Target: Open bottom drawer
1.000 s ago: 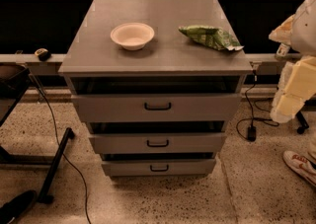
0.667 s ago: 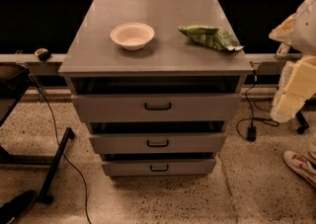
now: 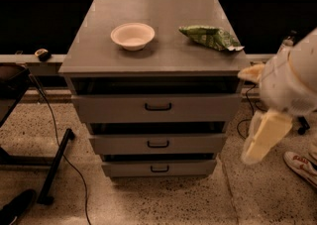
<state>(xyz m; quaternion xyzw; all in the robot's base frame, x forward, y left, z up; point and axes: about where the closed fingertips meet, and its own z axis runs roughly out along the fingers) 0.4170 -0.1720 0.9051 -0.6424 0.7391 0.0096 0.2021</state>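
The grey cabinet point(image 3: 158, 53) has three drawers stacked in its front. The bottom drawer point(image 3: 188, 168) is the lowest and has the smallest front, with a small black loop handle point(image 3: 159, 169) at its centre. Its front sits under the middle drawer point(image 3: 198, 143), with a dark gap above it. My gripper point(image 3: 265, 137) hangs off the white arm point(image 3: 292, 83) at the right of the cabinet. It is level with the top drawer, apart from the cabinet, and holds nothing that I can see.
A white bowl point(image 3: 132, 35) and a green snack bag point(image 3: 210, 37) lie on the cabinet top. The top drawer point(image 3: 198, 107) has the tallest front. A black stand leg point(image 3: 54, 164) and cable lie on the floor at left. A shoe point(image 3: 299, 165) shows at right.
My arm and gripper have moved left, closer to the cabinet's right side. The drawers, bowl and bag have not moved.
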